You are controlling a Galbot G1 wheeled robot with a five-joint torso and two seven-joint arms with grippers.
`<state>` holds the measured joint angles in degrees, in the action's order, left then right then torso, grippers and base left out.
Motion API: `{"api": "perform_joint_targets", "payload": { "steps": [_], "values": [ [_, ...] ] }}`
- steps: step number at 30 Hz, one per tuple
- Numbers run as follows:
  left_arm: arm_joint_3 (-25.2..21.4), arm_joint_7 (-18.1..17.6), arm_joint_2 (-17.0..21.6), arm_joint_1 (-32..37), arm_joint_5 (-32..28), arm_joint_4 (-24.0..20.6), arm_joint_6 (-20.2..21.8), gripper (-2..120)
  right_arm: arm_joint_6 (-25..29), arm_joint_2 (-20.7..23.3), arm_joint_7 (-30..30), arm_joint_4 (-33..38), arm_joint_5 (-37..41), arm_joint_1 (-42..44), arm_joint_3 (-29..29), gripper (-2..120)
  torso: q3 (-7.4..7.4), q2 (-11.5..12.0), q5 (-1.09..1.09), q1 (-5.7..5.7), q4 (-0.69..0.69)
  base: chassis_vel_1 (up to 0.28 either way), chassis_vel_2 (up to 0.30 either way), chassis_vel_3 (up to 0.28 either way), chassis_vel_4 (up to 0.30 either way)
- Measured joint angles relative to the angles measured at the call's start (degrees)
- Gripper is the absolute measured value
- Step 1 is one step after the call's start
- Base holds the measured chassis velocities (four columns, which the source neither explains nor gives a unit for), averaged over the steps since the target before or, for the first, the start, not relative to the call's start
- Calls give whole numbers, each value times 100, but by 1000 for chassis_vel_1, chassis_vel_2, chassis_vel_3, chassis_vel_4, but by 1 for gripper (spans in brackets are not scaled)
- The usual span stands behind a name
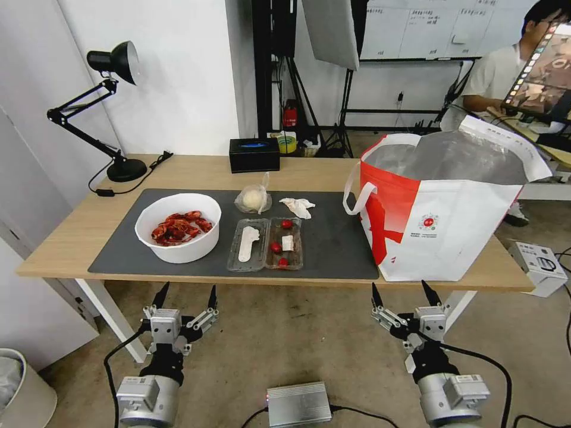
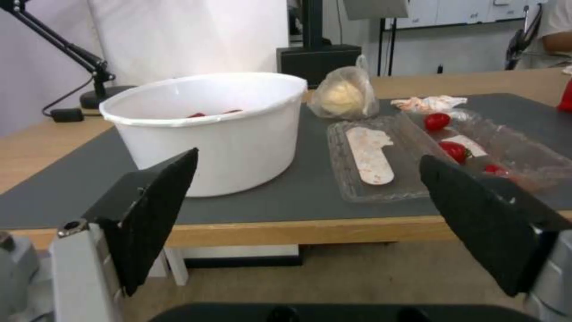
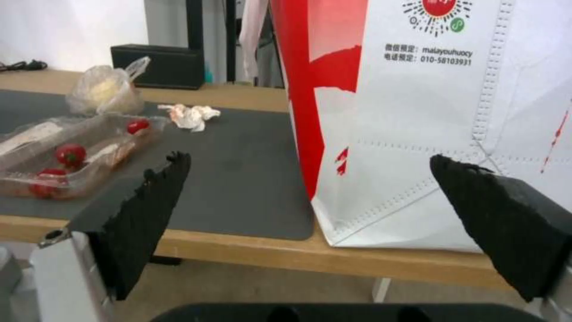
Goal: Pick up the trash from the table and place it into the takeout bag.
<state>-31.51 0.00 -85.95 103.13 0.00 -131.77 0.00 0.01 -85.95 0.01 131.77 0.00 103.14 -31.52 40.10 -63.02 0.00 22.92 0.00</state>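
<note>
- Table [image 1: 71,238]: light wood, white legs, carrying a dark grey mat [image 1: 333,238] over most of its top.
- Bowl [image 1: 178,227]: white, round, on the left part of the mat, holding red shells; near wall seen close up in the left wrist view [image 2: 238,134].
- Tray [image 1: 265,244]: clear clamshell lying open just right of the bowl, near the mat's front edge; a pale flat strip in its left half, red bits in its right half. Seen also at [image 2: 381,156] and [image 3: 77,152].
- Small bag [image 1: 254,198]: clear, with a pale lump inside, just behind the tray; also at [image 2: 344,96] and [image 3: 106,89].
- Tissue [image 1: 297,206]: crumpled, white, on the mat right of the small bag and behind the tray's right half; also at [image 2: 430,103] and [image 3: 191,116].
- Takeout bag [image 1: 452,232]: white with a red side panel, upright at the right end of the table, mouth open and foil lining exposed, one loop handle hanging over the red side; lower wall with logo seen in the right wrist view [image 3: 417,134].
- Tissue box [image 1: 254,154]: black, at the back edge behind the mat.
- Lamp [image 1: 113,113]: black, on the back left corner.
- Left gripper [image 1: 185,295]: above table height and in front of the table edge, before the bowl; fingers spread apart, holding nothing [image 2: 307,203].
- Right gripper [image 1: 406,293]: above table height, in front of the takeout bag; fingers spread apart, holding nothing [image 3: 310,203].
</note>
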Motion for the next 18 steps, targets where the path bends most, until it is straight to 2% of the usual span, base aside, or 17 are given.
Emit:
{"api": "perform_joint_targets", "payload": {
  "steps": [18],
  "values": [
    [0, 0, 0, 0, 0, 0, 0, 100, 0, 0, 0, 0, 0, 0, 0, 100, 0, 0, 0, 0, 0, 0, 0, 0, 0]
  ]
}}
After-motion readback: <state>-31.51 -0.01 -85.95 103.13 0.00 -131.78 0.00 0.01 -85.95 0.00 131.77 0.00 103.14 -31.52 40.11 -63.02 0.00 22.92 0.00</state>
